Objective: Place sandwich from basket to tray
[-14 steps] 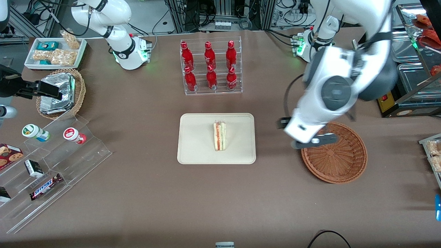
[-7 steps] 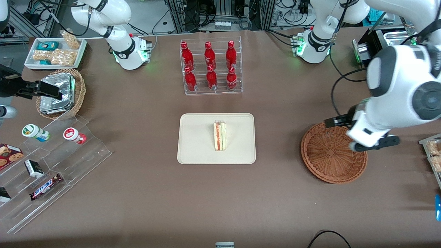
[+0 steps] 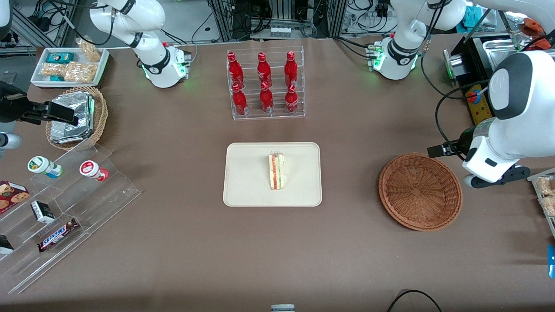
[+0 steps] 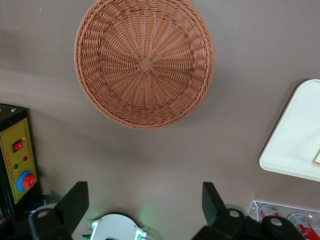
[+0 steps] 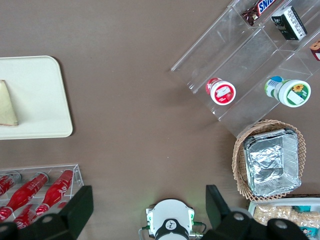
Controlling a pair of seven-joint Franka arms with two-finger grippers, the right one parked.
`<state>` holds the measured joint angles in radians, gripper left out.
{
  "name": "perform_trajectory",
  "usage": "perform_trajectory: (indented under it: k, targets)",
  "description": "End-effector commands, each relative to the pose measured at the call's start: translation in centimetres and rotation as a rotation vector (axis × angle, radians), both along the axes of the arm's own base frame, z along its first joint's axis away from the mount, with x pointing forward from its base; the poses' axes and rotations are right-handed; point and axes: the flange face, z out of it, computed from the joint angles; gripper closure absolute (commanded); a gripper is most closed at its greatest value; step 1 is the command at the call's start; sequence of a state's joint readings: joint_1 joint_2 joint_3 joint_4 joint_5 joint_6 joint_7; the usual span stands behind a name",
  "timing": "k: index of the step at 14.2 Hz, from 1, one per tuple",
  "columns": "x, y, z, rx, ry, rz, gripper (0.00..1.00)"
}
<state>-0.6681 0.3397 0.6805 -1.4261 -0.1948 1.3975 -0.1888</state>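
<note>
The sandwich [image 3: 276, 171] stands on its edge in the middle of the cream tray [image 3: 243, 195], showing its orange-red and green layers. A sliver of it shows in the left wrist view [image 4: 317, 159] and its flat bread face in the right wrist view [image 5: 7, 105]. The reddish-brown basket [image 3: 420, 190] is empty and lies toward the working arm's end of the table. My left gripper [image 3: 496, 178] is open and empty, raised above the table beside the basket, farther from the tray than the basket is. In the left wrist view the gripper [image 4: 144, 192] looks down at the basket [image 4: 144, 62] and a tray corner [image 4: 295, 145].
A clear rack of red bottles [image 3: 265, 82] stands farther from the camera than the tray. A tan basket of foil packs [image 3: 78, 117], a white snack tray [image 3: 69, 65] and a stepped acrylic shelf [image 3: 65, 203] lie toward the parked arm's end. A control box [image 3: 477, 112] stands near my gripper.
My left arm has swung away from over the basket toward the working arm's end of the table. The sandwich and tray have not moved.
</note>
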Motion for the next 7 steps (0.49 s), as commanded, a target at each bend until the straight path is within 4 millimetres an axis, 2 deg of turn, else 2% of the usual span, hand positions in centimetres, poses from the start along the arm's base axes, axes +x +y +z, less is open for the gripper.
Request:
perform_trajectory:
  k: [1, 5, 6, 7]
  targets:
    - [-1.1, -0.3, 1.5, -0.034, 0.009, -0.001, 0.00]
    - [-2.0, 0.1, 3.0, -0.058, 0.011, 0.000, 0.00]
    - [-1.6, 3.5, 2.8, -0.073, 0.017, 0.051, 0.00]
    - [-1.8, 2.4, 3.5, -0.112, 0.021, 0.017, 0.00]
